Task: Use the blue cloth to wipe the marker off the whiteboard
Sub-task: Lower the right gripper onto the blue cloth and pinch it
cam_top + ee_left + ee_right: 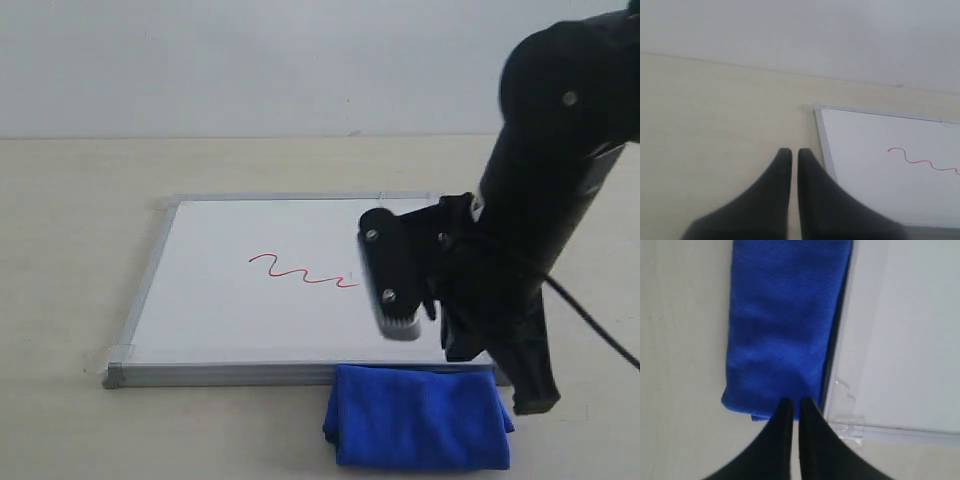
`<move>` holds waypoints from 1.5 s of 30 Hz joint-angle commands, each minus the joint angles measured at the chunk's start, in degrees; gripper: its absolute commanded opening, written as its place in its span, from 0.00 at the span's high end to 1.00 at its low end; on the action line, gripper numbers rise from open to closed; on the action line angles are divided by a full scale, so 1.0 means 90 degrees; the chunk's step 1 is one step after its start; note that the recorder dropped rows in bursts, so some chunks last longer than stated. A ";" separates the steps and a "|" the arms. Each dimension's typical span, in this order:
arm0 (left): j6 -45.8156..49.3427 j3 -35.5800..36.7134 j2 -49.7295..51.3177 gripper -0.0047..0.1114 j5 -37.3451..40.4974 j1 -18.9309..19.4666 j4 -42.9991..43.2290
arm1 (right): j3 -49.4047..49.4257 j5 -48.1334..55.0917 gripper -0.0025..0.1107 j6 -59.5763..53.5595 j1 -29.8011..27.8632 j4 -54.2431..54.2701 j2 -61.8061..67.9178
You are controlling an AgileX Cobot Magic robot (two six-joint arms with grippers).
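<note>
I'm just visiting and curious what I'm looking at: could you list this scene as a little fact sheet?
Whiteboard: flat on the table, grey frame
Marker: red squiggle, not wiped yet
Blue cloth: folded, on the table beside the board's frame
Right claw: shut, tips over the cloth's end
Left claw: shut, over bare table beside the board
</note>
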 commanded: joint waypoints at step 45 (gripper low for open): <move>0.0040 0.0025 -0.0016 0.92 0.0004 0.0019 0.0016 | -0.0069 -0.0552 0.40 0.2644 0.1281 -0.0528 0.1670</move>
